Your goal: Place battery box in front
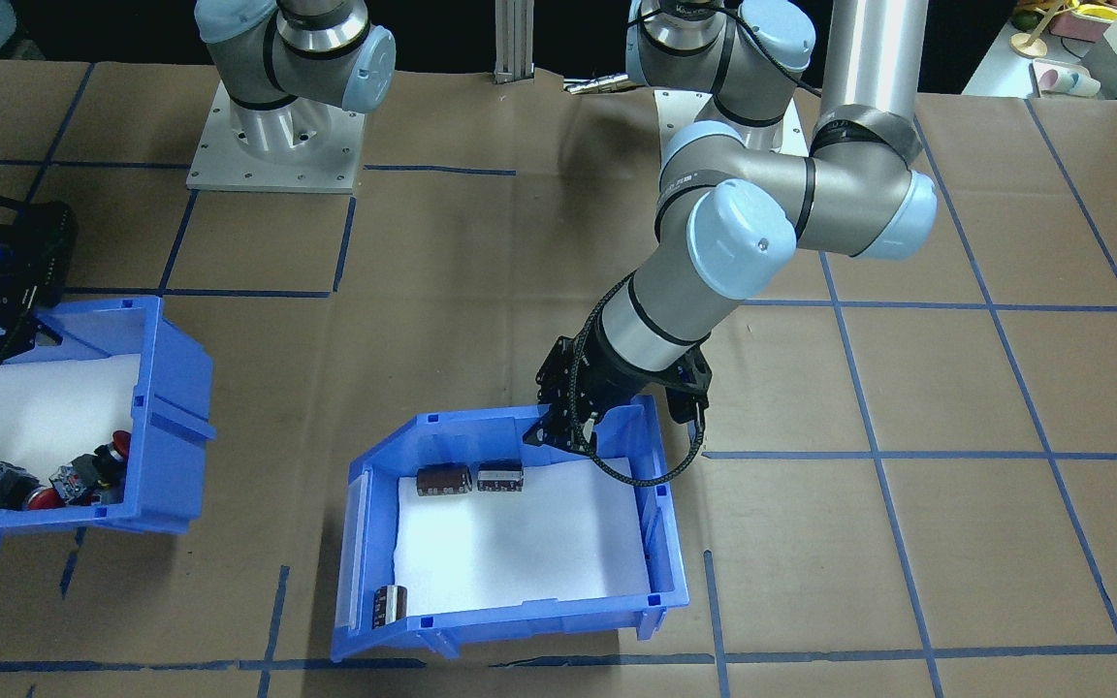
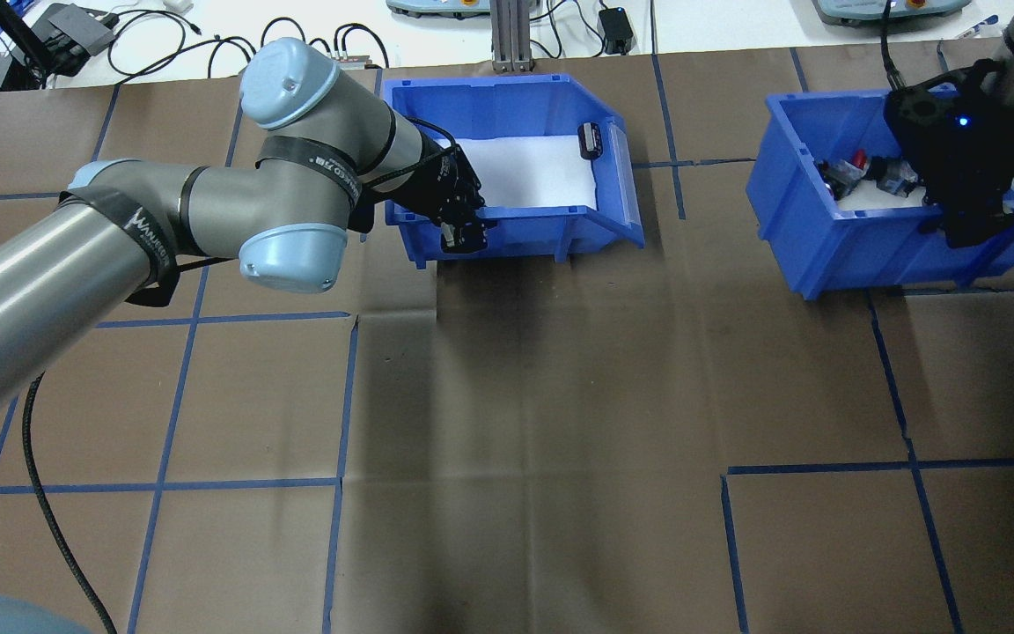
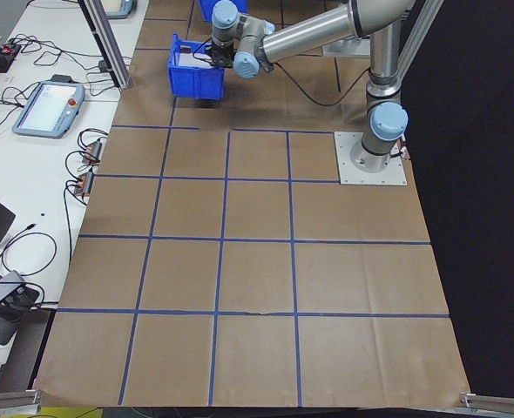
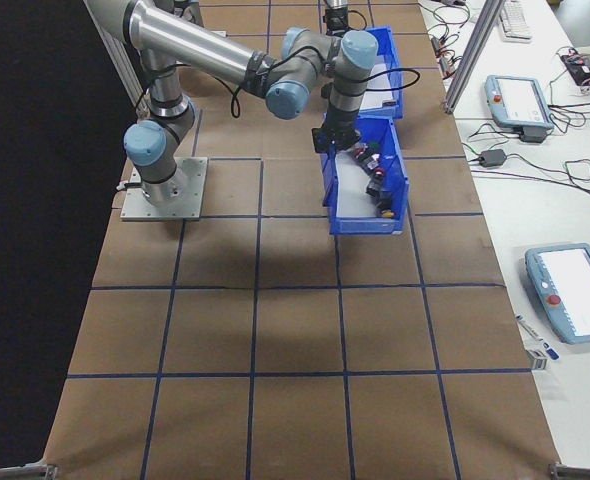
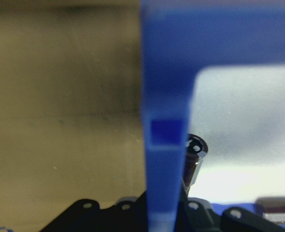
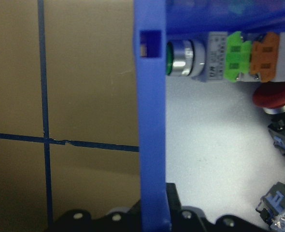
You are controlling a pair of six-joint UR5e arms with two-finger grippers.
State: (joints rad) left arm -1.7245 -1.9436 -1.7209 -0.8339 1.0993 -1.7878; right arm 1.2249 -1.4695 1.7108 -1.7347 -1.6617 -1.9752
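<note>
Switch bin (image 2: 868, 246) (right arm gripping) sits beside battery box (image 2: 516, 224).

Battery box (image 1: 670, 572): smooth blue moulded plastic w/ slight sheen, lined in matt white foam (image 1: 529, 543) of fine grainy texture. Inside it, cylinders (image 1: 443, 480) in glossy dark brown sleeves w/ small metal terminals on black ends. Under the box, table cover (image 2: 560, 396): matt brown paper, creased, gridded w/ blue tape. Second bin (image 2: 859, 251), right of the box in overhead view: same blue plastic; its switches (image 6: 224, 55) mix bright metal rings w/ green, orange, red plastic. Arm tubes (image 1: 869, 58) by the box: brushed grey metal, pale blue plastic joint caps; black braided cable (image 1: 651, 475).
</note>
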